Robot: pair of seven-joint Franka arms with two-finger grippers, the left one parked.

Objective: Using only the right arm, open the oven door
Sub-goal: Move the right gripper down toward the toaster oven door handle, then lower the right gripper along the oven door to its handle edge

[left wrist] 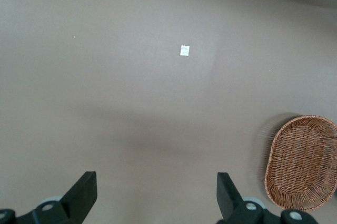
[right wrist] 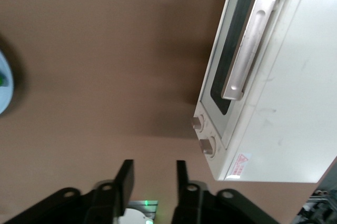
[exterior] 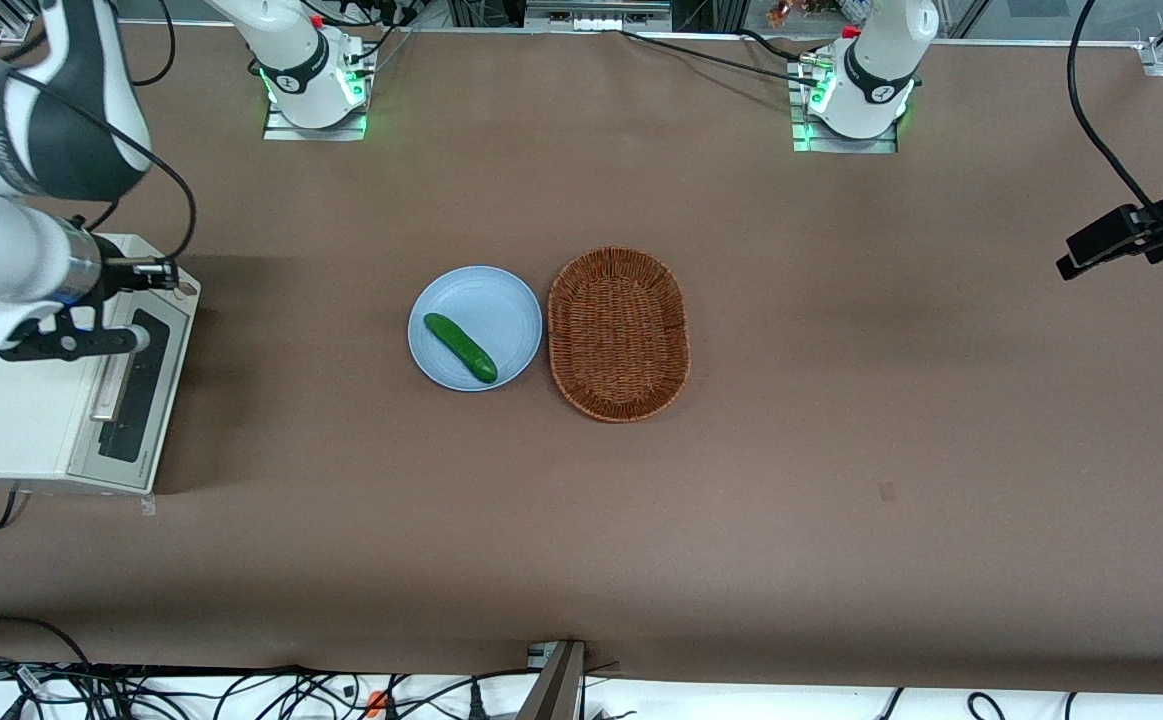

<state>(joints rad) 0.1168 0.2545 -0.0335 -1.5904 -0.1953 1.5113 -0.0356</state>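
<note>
My right arm [exterior: 11, 250] reaches in over the working arm's end of the table [exterior: 841, 450], and my pincer [right wrist: 153, 174] hangs in the air above the toaster oven [exterior: 11, 420], near the end where its two round knobs [right wrist: 204, 135] sit. My fingers [right wrist: 125, 177] stand narrowly parted with a slim gap between them, and they hold nothing; brown tabletop shows through the gap. The oven door [exterior: 131, 390] is shut, lying flush in the cream-white body, its dark glass window framed in grey metal. Its silver bar handle [right wrist: 248, 46] runs along the door's upper edge, and my pincer is apart from it, not touching. The knobs lie between my fingertips and the near end of that handle. Well apart from my pincer, toward the middle of the table, a light blue plate [exterior: 501, 290] carries a green cucumber [exterior: 460, 347] lying slantwise on it. Just beside the plate, toward the parked arm's end, sits an oval wicker basket [exterior: 619, 333]. A small white tag [left wrist: 185, 50] lies on the table toward the parked arm's end.
</note>
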